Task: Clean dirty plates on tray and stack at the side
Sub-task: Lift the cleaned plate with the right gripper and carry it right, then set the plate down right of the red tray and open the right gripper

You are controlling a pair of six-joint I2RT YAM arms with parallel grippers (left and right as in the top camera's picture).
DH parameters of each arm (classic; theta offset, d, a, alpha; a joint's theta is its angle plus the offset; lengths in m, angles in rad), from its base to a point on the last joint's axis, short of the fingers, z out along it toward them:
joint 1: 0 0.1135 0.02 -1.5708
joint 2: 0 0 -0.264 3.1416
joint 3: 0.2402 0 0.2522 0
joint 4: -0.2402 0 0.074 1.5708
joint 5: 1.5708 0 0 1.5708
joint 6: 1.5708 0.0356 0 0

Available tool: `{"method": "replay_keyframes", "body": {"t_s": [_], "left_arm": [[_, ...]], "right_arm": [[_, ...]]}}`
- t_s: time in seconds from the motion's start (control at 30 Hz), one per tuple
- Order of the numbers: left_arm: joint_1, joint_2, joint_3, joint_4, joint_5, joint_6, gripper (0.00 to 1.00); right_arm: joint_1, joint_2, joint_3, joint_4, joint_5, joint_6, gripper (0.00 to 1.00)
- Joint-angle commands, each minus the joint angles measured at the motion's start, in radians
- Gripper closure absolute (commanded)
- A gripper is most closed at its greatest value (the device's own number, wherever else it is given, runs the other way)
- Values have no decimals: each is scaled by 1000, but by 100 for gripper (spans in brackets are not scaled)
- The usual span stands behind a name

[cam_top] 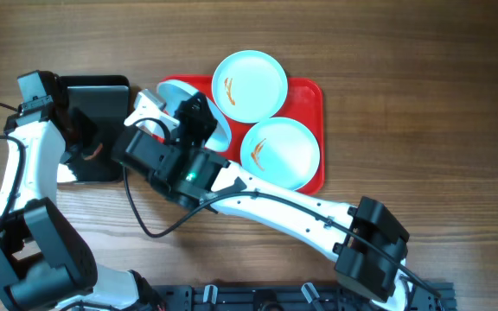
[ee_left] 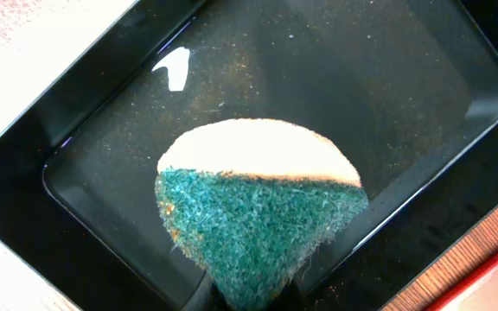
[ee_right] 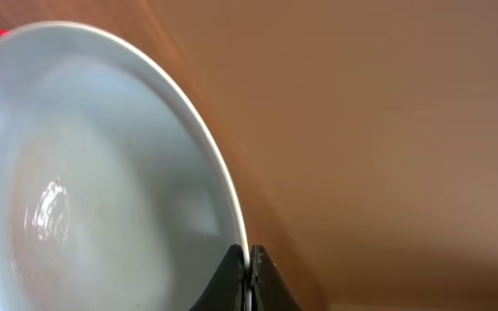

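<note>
Two plates with orange smears lie flat on the red tray [cam_top: 314,95]: one at the back [cam_top: 249,85], one at the front right [cam_top: 281,152]. A third plate [cam_top: 173,93] is held tilted on edge over the tray's left end; in the right wrist view its pale inner face [ee_right: 93,173] fills the left half. My right gripper [ee_right: 249,272] is shut on this plate's rim. My left gripper [ee_left: 253,298] is shut on a green and tan sponge [ee_left: 258,207], held above the black tray [ee_left: 387,95].
The black glossy tray [cam_top: 102,104] sits on the wooden table left of the red tray. The left arm [cam_top: 24,155] curves along the table's left side. The right arm [cam_top: 301,212] crosses the table's front from lower right.
</note>
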Motion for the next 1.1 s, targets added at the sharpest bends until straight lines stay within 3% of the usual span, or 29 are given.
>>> {"method": "replay_keyframes", "body": {"t_s": [0.0,0.13,0.27,0.37,0.4,0.67,0.87,0.93,1.07], "left_arm": [[5,0,18,-1,65,6,96],[5,-46,18,3,104,6,96],[5,-57,18,-22,208,50,96],[5,-57,18,-28,293,62,96],[5,-57,18,-36,320,62,96],[-14,-100,18,-112,564,164,96],[-187,-106,18,-142,560,163,96],[-268,-105,17,-139,474,163,96],[-332,-105,17,-143,474,163,96]], "right_arm": [[-52,-51,1,-30,-214,277,96],[-165,-155,2,-82,-437,389,96],[-444,-168,1,-196,-937,644,96],[-666,-168,0,-204,-1444,637,96],[-720,-168,0,-221,-1518,639,96],[-1116,-168,-109,-257,-1408,695,95],[-1328,-168,-254,-179,-1293,698,96],[-1416,-168,-328,-127,-1280,749,96],[-1514,-168,-359,-121,-1222,797,96]]}}
